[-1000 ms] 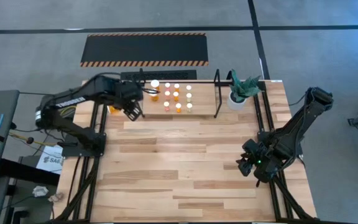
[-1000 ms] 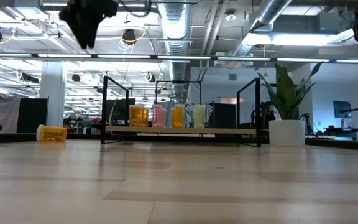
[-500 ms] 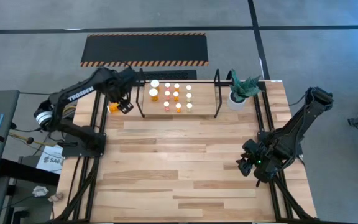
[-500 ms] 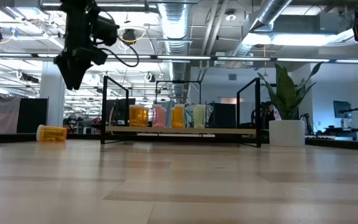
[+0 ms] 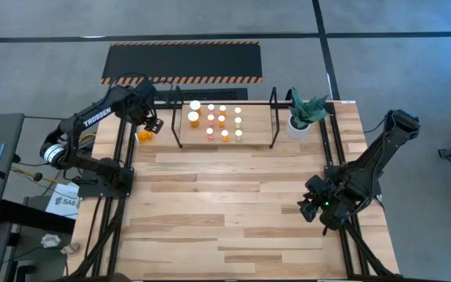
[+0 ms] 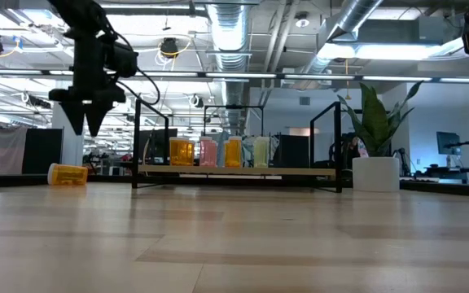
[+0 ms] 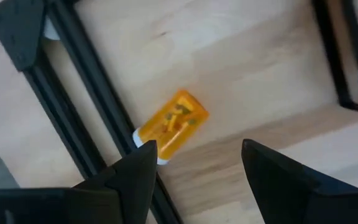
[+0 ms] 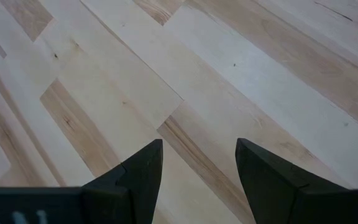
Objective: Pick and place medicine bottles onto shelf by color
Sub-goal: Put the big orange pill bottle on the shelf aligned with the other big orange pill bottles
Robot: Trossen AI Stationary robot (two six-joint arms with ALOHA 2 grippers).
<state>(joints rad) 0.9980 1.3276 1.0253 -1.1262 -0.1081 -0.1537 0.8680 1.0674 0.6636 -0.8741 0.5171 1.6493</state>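
1. Currently left gripper (image 5: 150, 124) hangs above the table's far-left corner, jaws apart, nothing between them; low view shows it (image 6: 84, 124) pointing down, clear of the wood.
2. Orange bottle (image 5: 142, 135) lies on its side on the table (image 5: 233, 204), just left of the shelf (image 5: 273, 117), close to the table's left edge. Left wrist view: same bottle (image 7: 171, 126), white cap toward the black frame rail, sits ahead of the parted fingers (image 7: 138, 174), not touching them.
3. Low view: that bottle (image 6: 68, 173) is down flat, left of the rack and apart from it.
4. Shelf holds the other bottles (image 5: 216, 120) upright, white caps up, in rows between the two hoop ends. Low view shows yellow-orange, pink, orange and pale bodies (image 6: 216, 151) side by side on the wood floor of the rack.
5. Right gripper (image 5: 310, 208) sits low by the table's right edge, well apart from the shelf; fingers (image 8: 143, 171) spread, holding nothing, bare wood beneath.
6. Potted plant (image 5: 304, 112) stands just right of the shelf, at the far-right corner.
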